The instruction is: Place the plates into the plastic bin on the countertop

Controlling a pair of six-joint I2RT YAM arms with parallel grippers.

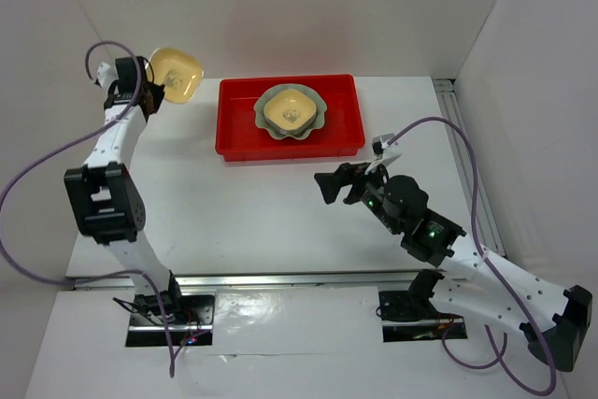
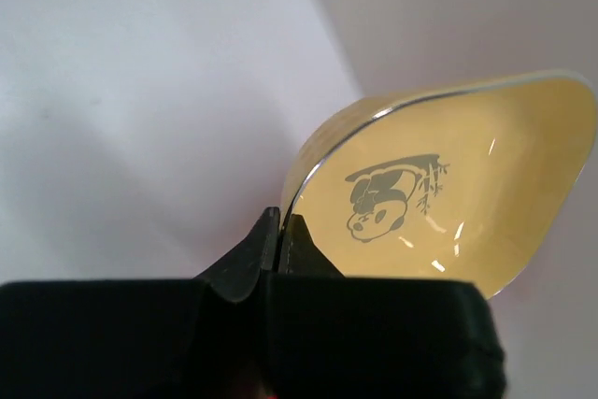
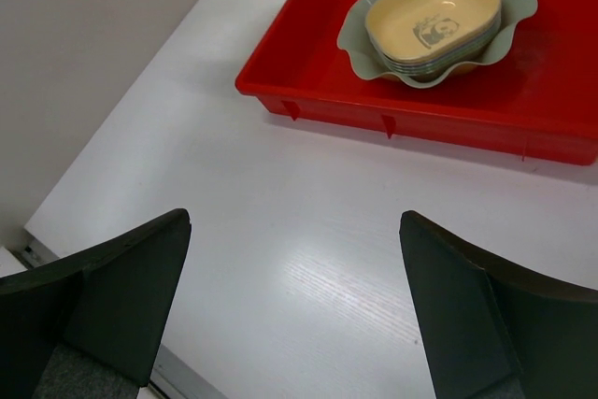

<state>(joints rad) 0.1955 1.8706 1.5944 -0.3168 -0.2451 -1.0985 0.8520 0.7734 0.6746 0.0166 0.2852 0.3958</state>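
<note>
**Left claw grips a yellow dish beside the bin; right claw gapes over bare worktop.**

From above, the left claw [image 1: 156,89] is closed on the rim of the held yellow dish [image 1: 177,72]. The dish is raised at 10 o'clock of the red plastic bin [image 1: 235,128], tipped so its hollow faces the camera. Inside the bin, the pale-green scalloped dish [image 1: 263,109] cradles a stack topped by a second yellow dish [image 1: 290,111]. The right claw [image 1: 338,184] hangs spread wide above the worktop [image 1: 234,221], at 5 o'clock of the bin. In the left wrist view, both fingers [image 2: 266,245] pinch the dish's [image 2: 467,184] edge. Its long axis runs from 8 to 2 o'clock, and a panda print [image 2: 385,198] marks its hollow. In the right wrist view, the claw [image 3: 294,231] holds nothing. The bin [image 3: 308,72] lies at 1 o'clock, with the scalloped dish [image 3: 360,44] and the stack's top dish [image 3: 430,21] lying flat in it.
</note>
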